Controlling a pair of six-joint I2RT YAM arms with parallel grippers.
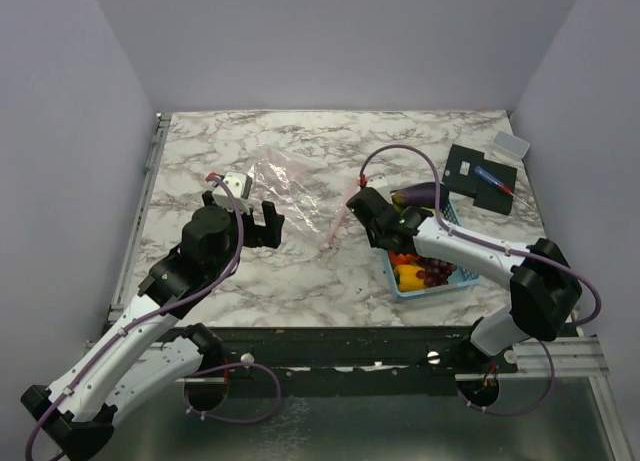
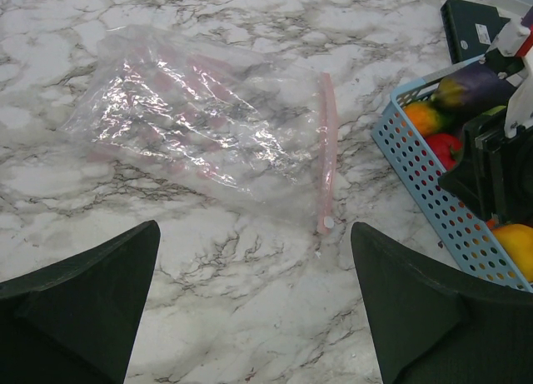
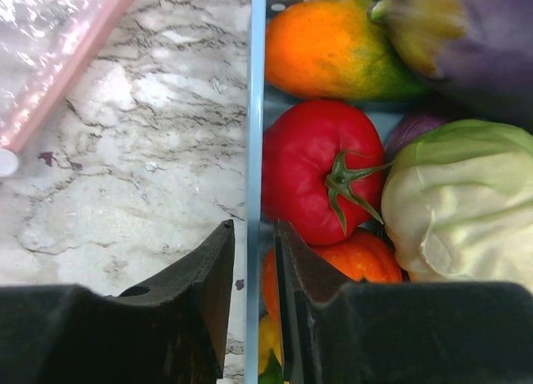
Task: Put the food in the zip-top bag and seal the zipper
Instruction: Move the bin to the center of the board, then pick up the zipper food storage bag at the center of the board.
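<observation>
White marble table (image 1: 200, 151) with grey veins fills the floor of a booth with pale walls.

The left claw (image 2: 254, 305) is wide open and holds nothing. Its two dark fingers (image 2: 83, 309) hang over bare table. Just ahead of this claw lies the clear, crinkly zip-top bag (image 2: 183, 117), flat on the table. The thin pink zipper strip (image 2: 327, 151) along the bag's mouth is ahead and a bit to the right of the left claw, on the side of the bag that faces the light-blue plastic basket with holes (image 2: 420, 163).

The right claw (image 3: 254, 263) sits over the basket's left wall. It is open only a little, with one finger on each side of the thin blue wall (a small gap shows on both sides, so it does not look like a squeeze).

To the right of this claw, inside the basket, is the food. The round red tomato (image 3: 321, 172) is just ahead of the right finger. The ribbed orange pumpkin (image 3: 358, 263) is beside that finger. The pale green cabbage (image 3: 458, 209) is further right. Further ahead are an orange-and-green toy fruit (image 3: 333, 47) and the dark purple eggplant (image 3: 475, 34). Behind the claw, at the near end of the basket, are the yellow pepper (image 1: 408, 277) and the dark purple grapes (image 1: 436, 273). To the left of the right claw, the end of the zipper lies on the table, apart from the basket.
</observation>
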